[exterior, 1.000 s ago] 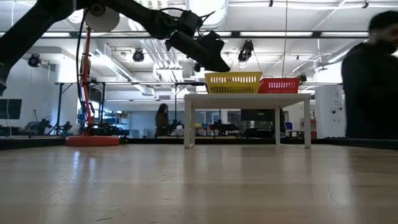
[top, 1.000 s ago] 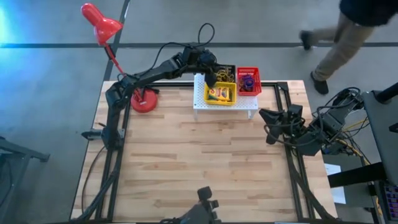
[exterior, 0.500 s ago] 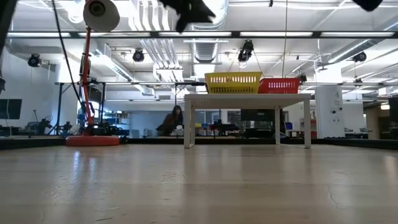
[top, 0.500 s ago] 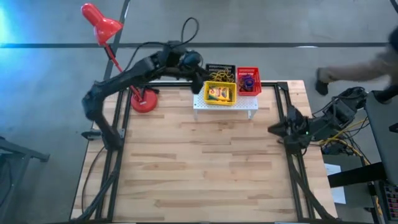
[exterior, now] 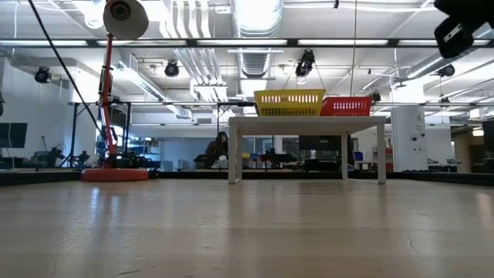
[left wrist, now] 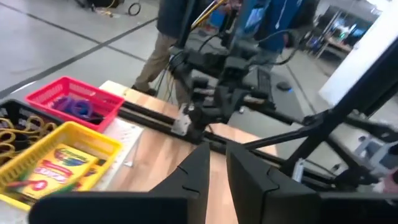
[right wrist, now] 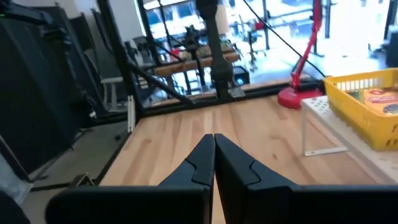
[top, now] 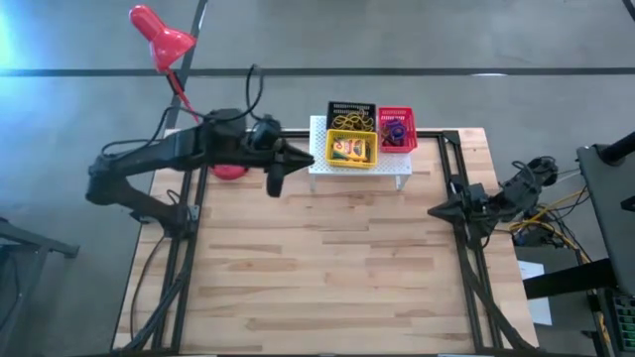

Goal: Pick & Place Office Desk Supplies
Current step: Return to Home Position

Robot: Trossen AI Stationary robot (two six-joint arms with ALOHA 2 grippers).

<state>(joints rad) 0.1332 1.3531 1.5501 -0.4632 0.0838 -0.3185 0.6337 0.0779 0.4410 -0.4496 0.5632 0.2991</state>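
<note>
Hovering just left of the white stand (top: 319, 161), the left gripper (top: 298, 159) is empty, fingers narrowly parted; the right gripper (top: 435, 210), at the table (top: 327, 268) edge, is closed. Yellow tray (top: 353, 164), red tray (top: 397, 149) and black tray (top: 352, 104) sit on the stand.

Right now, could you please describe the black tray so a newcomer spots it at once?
Find the white perforated stand at the table's far edge, right of the red desk lamp. Of three trays there, the black tray sits behind the yellow tray, beside the red tray, and alone holds yellow-handled scissors.
</note>
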